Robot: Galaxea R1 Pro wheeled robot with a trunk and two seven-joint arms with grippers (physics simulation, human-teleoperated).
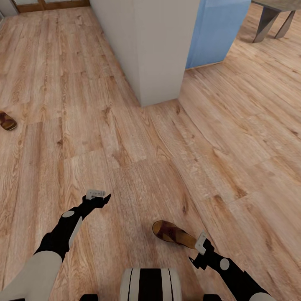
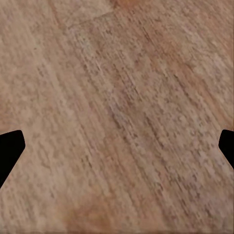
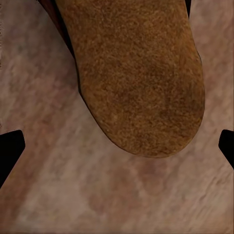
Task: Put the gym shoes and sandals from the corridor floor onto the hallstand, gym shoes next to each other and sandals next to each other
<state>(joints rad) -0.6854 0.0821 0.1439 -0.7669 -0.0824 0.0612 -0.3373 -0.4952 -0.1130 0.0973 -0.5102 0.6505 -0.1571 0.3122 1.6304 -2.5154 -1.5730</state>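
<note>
Setting: a home interior, rendered in simulation. You are looking down on light wood-grain plank flooring (image 1: pixel 138 138) that runs throughout. A pale grey-white wall corner (image 1: pixel 150 46) juts in ahead, with a blue panel (image 1: pixel 215 29) beside it. At the far right, dark angled furniture legs (image 1: pixel 274 23) stand on the planks. Household footwear lies loose: one brown sandal (image 1: pixel 172 233) near you, another (image 1: pixel 7 121) at the left edge.

**Even light, soft wrist views**

You get bright, flat light across the corridor floor (image 1: pixel 167 146), with no glare and only faint shadows. Your wrist views are blurred: the floor grain smears and the sandal (image 3: pixel 141 73) looks fuzzy up close.
</note>
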